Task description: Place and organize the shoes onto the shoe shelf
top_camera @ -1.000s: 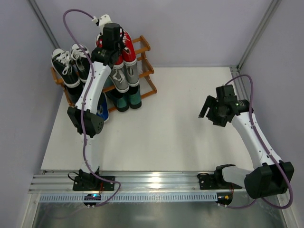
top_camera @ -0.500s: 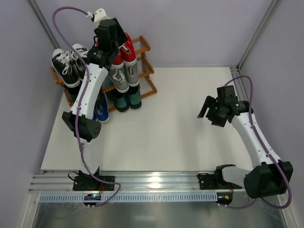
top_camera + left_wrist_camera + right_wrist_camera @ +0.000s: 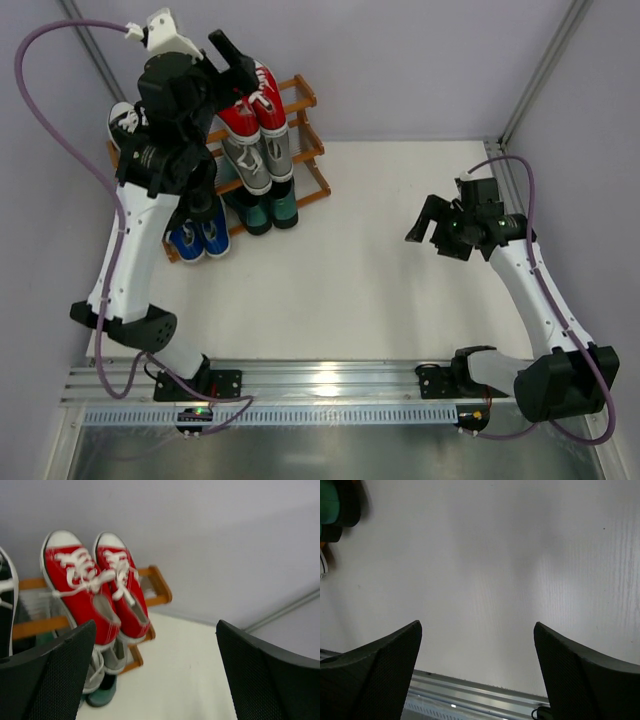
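Orange-brown wood marks the small three-tier slatted shoe shelf (image 3: 306,96), which stands at the far left corner of the white desk (image 3: 380,270), backed against the pale lilac wall (image 3: 400,60). The red canvas sneakers with white laces (image 3: 95,592) lie toes-up on the right of its top tier. Below them we see the grey sneakers (image 3: 262,160), then the dark green loafers (image 3: 272,212) at the bottom. The blue sneakers (image 3: 197,238) sit at the bottom left. The black-and-white lace-up sneakers (image 3: 125,118) are at the top left, mostly behind the left arm (image 3: 130,240).

The left claw (image 3: 156,625) hangs above the shelf, fingers spread wide, holding nothing. The right claw (image 3: 477,624), equally agape and empty, hovers over the desk's right half. It is well apart from the shelf, with a wide stretch of white surface between. An aluminium rail (image 3: 330,380) runs along the near edge. Any lettering on the shoes is too small for us to read.
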You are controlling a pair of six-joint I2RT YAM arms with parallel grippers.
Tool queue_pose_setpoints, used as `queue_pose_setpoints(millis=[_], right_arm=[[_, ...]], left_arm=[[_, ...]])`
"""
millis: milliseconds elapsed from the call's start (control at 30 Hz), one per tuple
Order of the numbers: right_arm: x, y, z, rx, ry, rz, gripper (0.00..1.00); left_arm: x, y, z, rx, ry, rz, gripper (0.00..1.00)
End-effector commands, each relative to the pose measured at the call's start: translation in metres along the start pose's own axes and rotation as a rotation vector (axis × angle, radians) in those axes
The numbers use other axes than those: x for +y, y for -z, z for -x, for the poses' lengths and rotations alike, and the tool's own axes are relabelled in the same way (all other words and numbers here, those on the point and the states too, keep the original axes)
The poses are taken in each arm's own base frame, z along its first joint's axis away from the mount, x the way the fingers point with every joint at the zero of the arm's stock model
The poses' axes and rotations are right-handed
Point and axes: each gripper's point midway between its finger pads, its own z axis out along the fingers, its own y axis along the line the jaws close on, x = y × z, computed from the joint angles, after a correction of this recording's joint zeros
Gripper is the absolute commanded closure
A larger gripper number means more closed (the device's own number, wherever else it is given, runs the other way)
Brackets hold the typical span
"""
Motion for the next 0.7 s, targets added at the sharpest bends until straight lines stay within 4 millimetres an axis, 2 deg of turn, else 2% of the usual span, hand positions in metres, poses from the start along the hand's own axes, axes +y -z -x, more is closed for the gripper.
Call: queue_pose_setpoints(millis=[0,33,67,100,133,200,267,333,433,533,567,667], right_arm=[[0.036,0.021,0.019,-0.082,0.086,0.185,0.07],[0.039,0.025,0.021,-0.091,0.099,0.199,0.06],[0.043,0.028,0.023,-0.100,0.112,0.213,0.05],[0.043,0.033,0.025,-0.115,0.128,0.212,0.03],[0.046,0.041,0.032,-0.139,0.142,0.212,0.00],[0.044,0.045,0.035,-0.137,0.160,0.187,0.00],[0.049,0.054,0.043,-0.147,0.165,0.183,0.00],[0.054,0.057,0.049,-0.148,0.166,0.188,0.00],[0.067,0.071,0.066,-0.185,0.176,0.209,0.00],[0.075,0.075,0.070,-0.184,0.176,0.227,0.02],[0.079,0.078,0.074,-0.191,0.177,0.235,0.02],[0.087,0.085,0.081,-0.209,0.180,0.254,0.02]], left_arm=[[0.016,0.050,-0.048,0.204,-0.051,0.004,0.00],[0.021,0.066,-0.058,0.246,-0.067,0.008,0.00],[0.034,0.073,-0.080,0.305,-0.090,0.037,0.00],[0.041,0.083,-0.084,0.323,-0.090,0.049,0.00],[0.049,0.106,-0.078,0.327,-0.089,0.048,0.00],[0.066,0.124,-0.089,0.366,-0.106,0.082,0.00],[0.081,0.148,-0.087,0.389,-0.115,0.119,0.00],[0.086,0.164,-0.084,0.407,-0.114,0.131,0.00],[0.099,0.189,-0.079,0.437,-0.124,0.164,0.00],[0.115,0.214,-0.073,0.450,-0.139,0.215,0.00],[0.126,0.227,-0.070,0.450,-0.143,0.254,0.00],[0.135,0.247,-0.061,0.429,-0.134,0.269,0.00]])
